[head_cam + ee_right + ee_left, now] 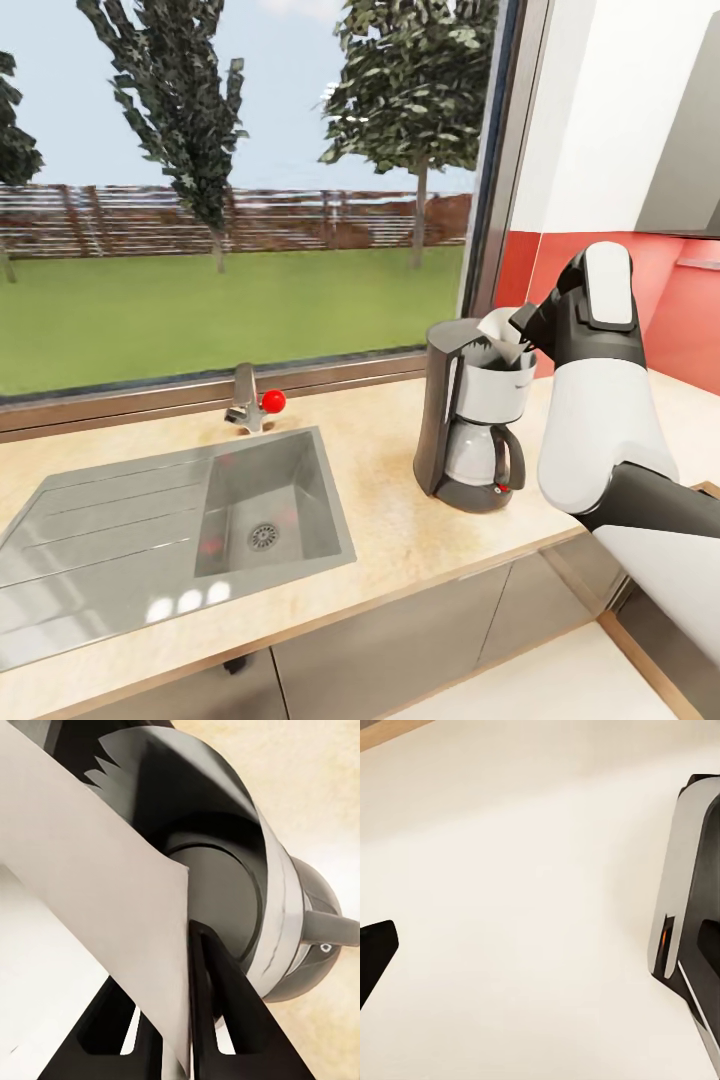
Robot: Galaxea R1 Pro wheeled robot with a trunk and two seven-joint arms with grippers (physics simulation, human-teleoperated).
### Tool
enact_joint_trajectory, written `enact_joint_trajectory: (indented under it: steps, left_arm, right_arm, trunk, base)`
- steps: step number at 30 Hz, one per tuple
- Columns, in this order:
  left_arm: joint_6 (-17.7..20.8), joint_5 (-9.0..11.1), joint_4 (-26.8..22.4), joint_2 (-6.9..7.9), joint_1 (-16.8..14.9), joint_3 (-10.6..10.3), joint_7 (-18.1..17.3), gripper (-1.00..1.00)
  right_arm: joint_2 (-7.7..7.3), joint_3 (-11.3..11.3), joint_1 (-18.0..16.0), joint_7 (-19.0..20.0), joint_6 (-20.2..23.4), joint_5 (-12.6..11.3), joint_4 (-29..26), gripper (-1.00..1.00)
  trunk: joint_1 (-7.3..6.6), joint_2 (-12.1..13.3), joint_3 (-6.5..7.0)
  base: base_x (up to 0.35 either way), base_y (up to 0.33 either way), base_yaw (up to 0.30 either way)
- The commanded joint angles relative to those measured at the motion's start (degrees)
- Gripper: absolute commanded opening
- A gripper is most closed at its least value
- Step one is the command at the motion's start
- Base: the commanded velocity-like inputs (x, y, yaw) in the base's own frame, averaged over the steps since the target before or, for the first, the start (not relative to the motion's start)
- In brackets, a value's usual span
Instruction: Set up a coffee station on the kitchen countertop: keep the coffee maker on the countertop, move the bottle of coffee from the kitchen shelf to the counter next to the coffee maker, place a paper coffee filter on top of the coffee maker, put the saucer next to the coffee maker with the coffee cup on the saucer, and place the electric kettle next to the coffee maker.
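The tall grey coffee maker (470, 420) stands on the beige countertop (385, 510), right of the sink, with its glass carafe in place. Over its open top my right gripper (522, 335) is shut on the white paper coffee filter (497, 328), which leans into the funnel. In the right wrist view the black fingers (225, 1012) pinch the filter sheet (90, 892) just above the machine's dark round basket (225, 892). Both dark fingertips (375, 960) of my left gripper show at the picture's edges over a pale surface, spread wide with nothing in it.
A steel sink (150, 530) with a drainboard is set into the counter at the left, and a tap with a red knob (255, 402) stands behind it. A large window runs along the back. A red wall (690, 300) lies to the right.
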Motion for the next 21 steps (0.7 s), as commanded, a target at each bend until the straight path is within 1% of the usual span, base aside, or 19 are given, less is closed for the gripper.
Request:
enact_joint_trajectory:
  steps: [1,19,20,21]
  left_arm:
    - [-0.1,0.2,-0.1,-0.01,0.0,0.2,0.0,1.0]
    - [-0.1,0.2,-0.1,-0.01,0.0,0.2,0.0,1.0]
    - [-0.1,0.2,-0.1,-0.01,0.0,0.2,0.0,1.0]
    - [-0.1,0.2,-0.1,-0.01,0.0,0.2,0.0,1.0]
  right_arm:
    - [0.04,-0.1,-0.1,-0.6,0.5,-0.5,-0.1,-1.0]
    - [0.03,-0.1,1.1,-0.6,0.5,-0.6,0.0,-1.0]
    - [0.03,-0.1,1.1,-0.6,0.5,-0.6,0.0,1.0]
    - [0.03,-0.1,1.1,-0.6,0.5,-0.6,0.0,1.0]
  trunk:
    - [0.03,-0.1,-0.11]
    - [0.03,-0.1,-0.11]
    - [0.03,-0.1,-0.11]
    - [0.03,-0.1,-0.11]
  base:
    - [0.004,-0.002,0.0]
    - [0.0,0.0,0.0]
    - [0.0,0.0,0.0]
    - [0.0,0.0,0.0]
